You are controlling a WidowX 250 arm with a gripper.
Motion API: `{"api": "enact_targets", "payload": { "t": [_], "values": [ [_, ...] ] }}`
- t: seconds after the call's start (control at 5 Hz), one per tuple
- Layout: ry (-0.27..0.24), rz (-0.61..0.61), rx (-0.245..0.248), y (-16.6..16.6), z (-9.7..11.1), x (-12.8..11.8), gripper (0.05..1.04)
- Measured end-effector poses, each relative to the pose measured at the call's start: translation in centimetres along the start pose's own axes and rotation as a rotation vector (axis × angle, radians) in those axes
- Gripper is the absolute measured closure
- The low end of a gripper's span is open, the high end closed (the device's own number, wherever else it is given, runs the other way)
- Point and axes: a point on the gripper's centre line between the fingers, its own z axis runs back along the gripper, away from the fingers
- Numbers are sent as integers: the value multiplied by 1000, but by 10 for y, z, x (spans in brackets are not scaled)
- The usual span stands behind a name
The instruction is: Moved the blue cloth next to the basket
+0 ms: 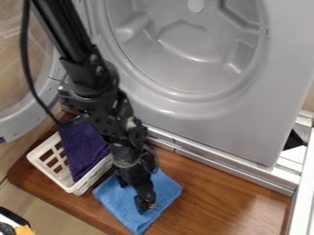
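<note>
Grey machine [245, 124]: stands from 12 to 3 o'clock.
Wooden bench [215, 193]: carries basket and cloth.
Arm [92, 73]: slants in from 11 o'clock.
White basket [78, 187]: at 8 o'clock, purple cloth [83, 149] in it.
Blue cloth [113, 197]: just beside the basket, at its 4 o'clock; placing looks done.
Tool [144, 204]: over the blue cloth; opening and grip, cannot tell.
Left: probably only clearing the tool.

No text, label, brand, number or sign was legible to me.
</note>
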Motion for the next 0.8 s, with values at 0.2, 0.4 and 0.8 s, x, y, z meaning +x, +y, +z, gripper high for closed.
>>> {"api": "enact_targets", "payload": {
  "t": [0.2,0.4,0.8],
  "values": [
    [-18,-80,-21,-20,2,18,84],
    [-67,-152,-11,-33,19,36,84],
    [-166,-266,67,-38,86,47,84]
  ]
}}
